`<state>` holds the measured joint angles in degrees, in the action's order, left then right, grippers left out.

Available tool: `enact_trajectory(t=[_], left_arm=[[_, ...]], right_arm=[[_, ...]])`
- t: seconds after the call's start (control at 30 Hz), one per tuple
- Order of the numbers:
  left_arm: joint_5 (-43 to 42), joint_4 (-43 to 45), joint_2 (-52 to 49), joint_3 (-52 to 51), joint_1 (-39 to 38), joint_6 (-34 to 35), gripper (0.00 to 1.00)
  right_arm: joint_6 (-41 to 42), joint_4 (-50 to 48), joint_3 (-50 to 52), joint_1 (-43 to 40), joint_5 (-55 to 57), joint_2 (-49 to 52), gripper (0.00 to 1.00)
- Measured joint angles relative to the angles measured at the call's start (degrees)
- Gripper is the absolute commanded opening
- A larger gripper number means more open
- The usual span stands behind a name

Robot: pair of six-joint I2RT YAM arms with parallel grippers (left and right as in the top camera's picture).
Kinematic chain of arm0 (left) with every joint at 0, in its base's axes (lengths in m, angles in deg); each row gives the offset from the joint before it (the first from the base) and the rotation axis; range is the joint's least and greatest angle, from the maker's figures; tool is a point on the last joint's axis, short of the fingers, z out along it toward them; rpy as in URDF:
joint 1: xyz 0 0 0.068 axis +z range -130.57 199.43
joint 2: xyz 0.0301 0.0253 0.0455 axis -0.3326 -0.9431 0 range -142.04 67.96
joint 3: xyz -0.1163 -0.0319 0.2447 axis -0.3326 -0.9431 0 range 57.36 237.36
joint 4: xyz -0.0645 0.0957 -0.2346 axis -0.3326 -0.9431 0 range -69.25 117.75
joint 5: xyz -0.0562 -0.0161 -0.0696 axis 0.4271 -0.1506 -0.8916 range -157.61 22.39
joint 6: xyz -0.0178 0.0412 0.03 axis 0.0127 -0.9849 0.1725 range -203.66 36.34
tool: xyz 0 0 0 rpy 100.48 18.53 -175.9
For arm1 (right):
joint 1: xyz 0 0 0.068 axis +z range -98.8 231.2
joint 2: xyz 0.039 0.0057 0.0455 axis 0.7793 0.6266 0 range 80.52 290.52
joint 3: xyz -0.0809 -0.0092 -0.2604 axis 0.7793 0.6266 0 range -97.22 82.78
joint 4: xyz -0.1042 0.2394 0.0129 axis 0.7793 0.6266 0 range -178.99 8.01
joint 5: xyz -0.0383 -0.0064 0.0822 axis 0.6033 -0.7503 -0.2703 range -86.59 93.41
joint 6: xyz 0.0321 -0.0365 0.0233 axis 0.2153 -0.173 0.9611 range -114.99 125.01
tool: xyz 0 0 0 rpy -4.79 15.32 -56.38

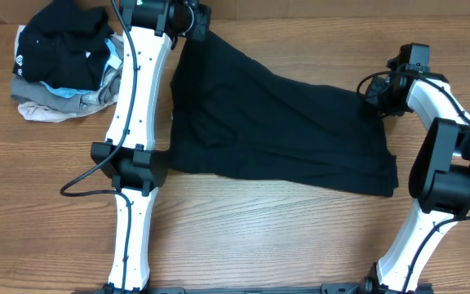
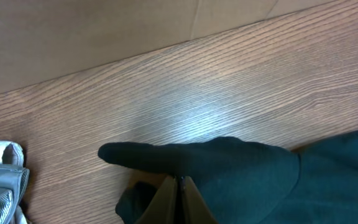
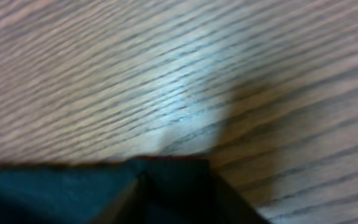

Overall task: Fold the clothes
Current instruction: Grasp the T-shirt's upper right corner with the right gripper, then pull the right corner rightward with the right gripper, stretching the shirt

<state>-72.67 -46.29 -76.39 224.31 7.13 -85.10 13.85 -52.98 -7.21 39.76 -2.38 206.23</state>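
While the black T-shirt (image 1: 284, 122) lies spread and rumpled over the middle of the wooden table (image 1: 243, 237), the left gripper (image 2: 180, 186) sits at its far left corner with jaws closed and black fabric pinched between them, that corner lifted clear of the wood. At the shirt's right edge the right gripper (image 1: 372, 91) is down on the cloth; its wrist view is blurred, fabric seems to bunch at the fingers, but cannot tell whether they have closed on it. Beyond the left arm, a heap of other clothes (image 1: 59, 69) lies at the far left, apart from the shirt.
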Motion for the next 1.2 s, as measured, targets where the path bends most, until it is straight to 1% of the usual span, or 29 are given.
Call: enact_trajectory(t=[0.03, 0.1, 0.13, 0.3, 0.63, 0.73, 0.97, 1.2], left_arm=[[0.0, 0.0, 0.0, 0.0, 0.0, 0.0, 0.04], [0.2, 0.1, 0.0, 0.0, 0.0, 0.0, 0.04], [0.2, 0.0, 0.0, 0.0, 0.0, 0.0, 0.04], [0.3, -0.2, 0.0, 0.0, 0.0, 0.0, 0.04], [1.1, 0.2, 0.0, 0.0, 0.1, 0.0, 0.04], [1.4, -0.8, 0.0, 0.0, 0.1, 0.0, 0.04], [3.8, -7.5, 0.0, 0.0, 0.5, 0.3, 0.04], [4.1, -15.8, 0.0, 0.0, 0.8, 3.5, 0.04]], right_arm=[[0.1, 0.0, 0.0, 0.0, 0.1, 0.0, 0.22], [0.3, 0.0, 0.0, 0.1, -0.1, 0.1, 0.06], [0.8, 0.2, -0.1, 0.2, -0.3, 0.2, 0.04], [2.4, 6.5, -4.9, 0.3, -2.5, 1.6, 0.04], [3.0, 23.7, -27.6, -0.5, -3.9, 2.7, 0.04], [3.0, 30.4, -32.1, -1.9, -4.2, 2.7, 0.04], [2.9, 45.0, -33.9, -7.9, -4.4, 2.7, 0.04], [0.3, 53.5, -33.9, -11.8, -5.5, 2.2, 0.04]])
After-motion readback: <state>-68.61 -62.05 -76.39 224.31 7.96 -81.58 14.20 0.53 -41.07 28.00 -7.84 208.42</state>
